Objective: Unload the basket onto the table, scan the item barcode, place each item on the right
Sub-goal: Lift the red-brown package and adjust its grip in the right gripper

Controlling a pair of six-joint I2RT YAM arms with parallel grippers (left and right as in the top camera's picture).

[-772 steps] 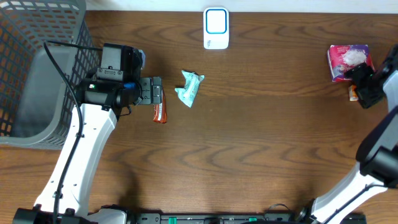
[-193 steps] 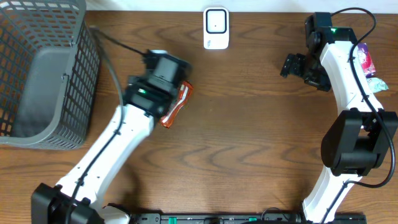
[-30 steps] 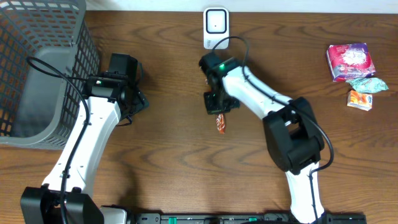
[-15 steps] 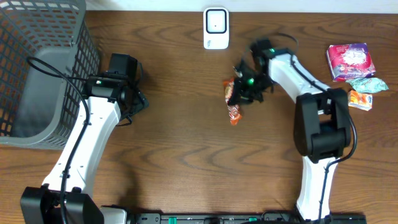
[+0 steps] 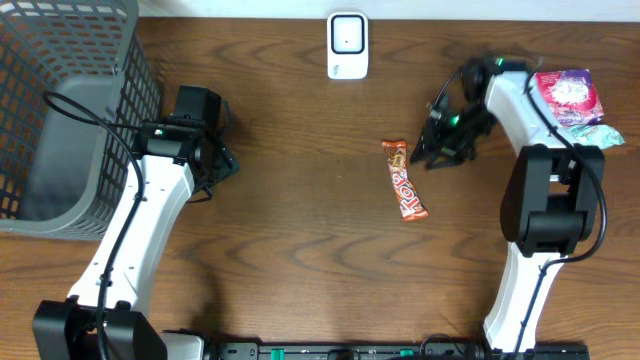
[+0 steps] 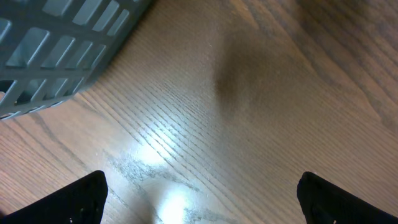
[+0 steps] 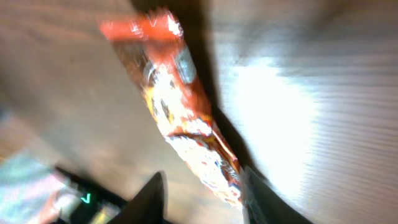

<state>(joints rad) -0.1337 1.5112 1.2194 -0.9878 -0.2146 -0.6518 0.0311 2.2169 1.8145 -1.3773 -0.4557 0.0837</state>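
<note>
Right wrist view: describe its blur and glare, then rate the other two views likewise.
Right wrist view: heavily smeared, the orange snack bar streaked, a blown-out glare patch on the table right of it. Left wrist view: wood grain sharp, one glare spot at the bottom, a soft shadow above; basket slightly soft. Overhead view: evenly lit and crisp, only the right gripper slightly blurred.

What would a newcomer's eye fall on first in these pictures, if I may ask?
First, the orange candy bar lying alone in the middle of the wooden table, just left of the right gripper. Next, the big grey basket filling the far left corner, and the small white scanner at the table's far edge.
</note>
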